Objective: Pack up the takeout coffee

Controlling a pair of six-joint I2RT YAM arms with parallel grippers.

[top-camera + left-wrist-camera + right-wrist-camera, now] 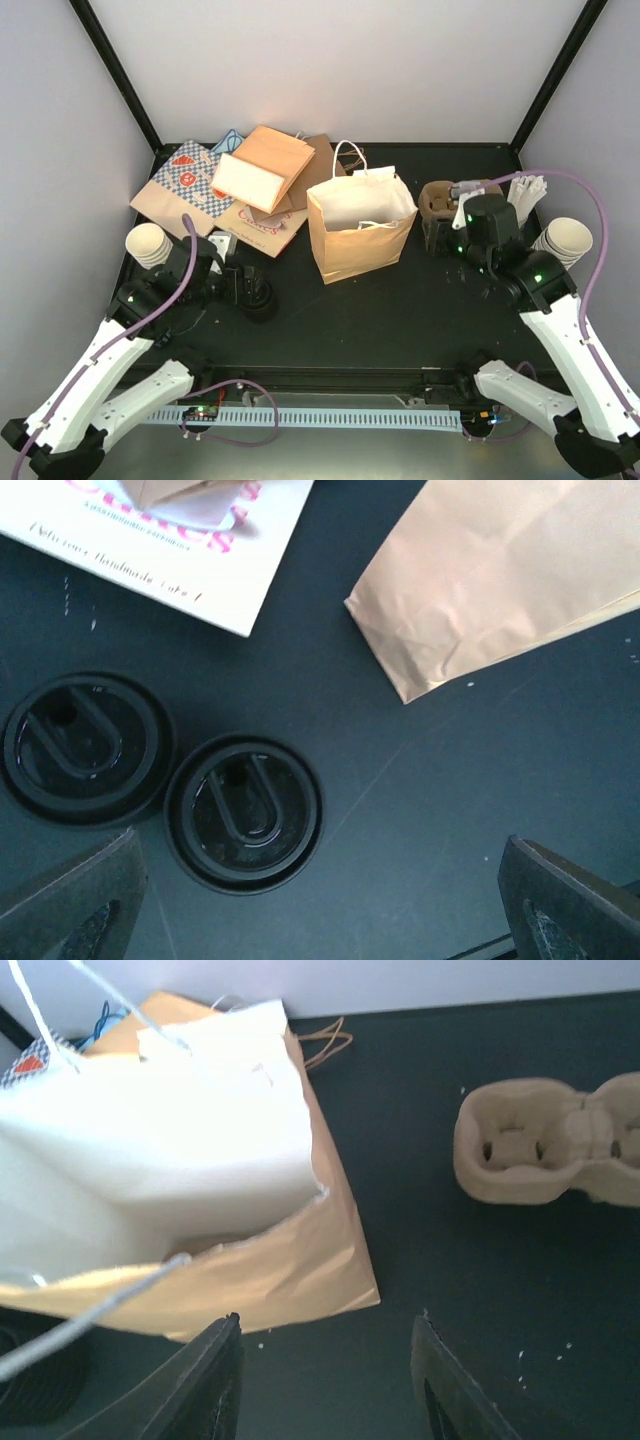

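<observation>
Two round black lids (243,813) (85,747) stand side by side on the black table, seen from straight above; what is under them is hidden. In the top view they show as a dark shape (262,300). My left gripper (320,915) hovers above them, open and empty; in the top view it (243,285) is at the left. The brown pulp two-cup carrier (548,1145) lies empty at the back right (440,205). My right gripper (325,1365) is open and empty, over bare table between the carrier and the open brown paper bag (230,1280).
The paper bag (358,238) stands open mid-table with white handles; its corner shows in the left wrist view (500,580). Flat printed bags (240,185) lie at the back left. Lidless cream cup stacks lie at the left (148,243) and right (565,240). White packets (527,192) sit at the back right.
</observation>
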